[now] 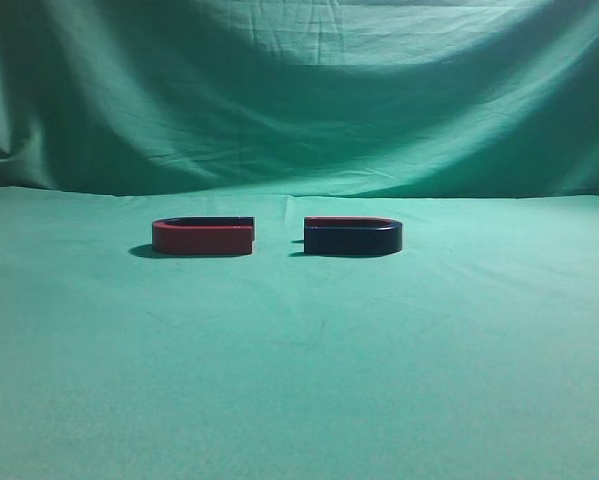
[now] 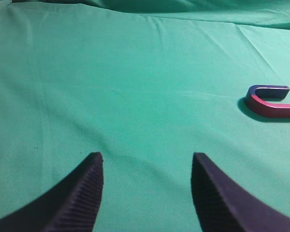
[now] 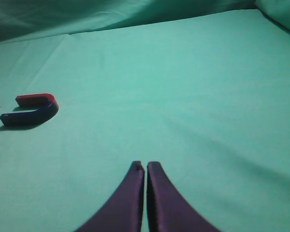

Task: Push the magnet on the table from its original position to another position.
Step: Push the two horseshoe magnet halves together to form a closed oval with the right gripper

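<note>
The magnet (image 1: pixel 352 238) lies flat on the table (image 1: pixel 299 380), right of centre, its dark navy side facing me and its red arm behind. It also shows in the right wrist view (image 3: pixel 31 110) at the far left. My right gripper (image 3: pixel 145 166) is shut and empty, well to the right of the magnet and nearer the camera. My left gripper (image 2: pixel 147 157) is open and empty over bare cloth. Neither gripper shows in the exterior view.
A second U-magnet with a red face (image 1: pixel 203 236) lies left of centre, its open end facing the task magnet across a small gap; it shows at the right edge of the left wrist view (image 2: pixel 272 101). A draped green backdrop (image 1: pixel 299 90) hangs behind the table.
</note>
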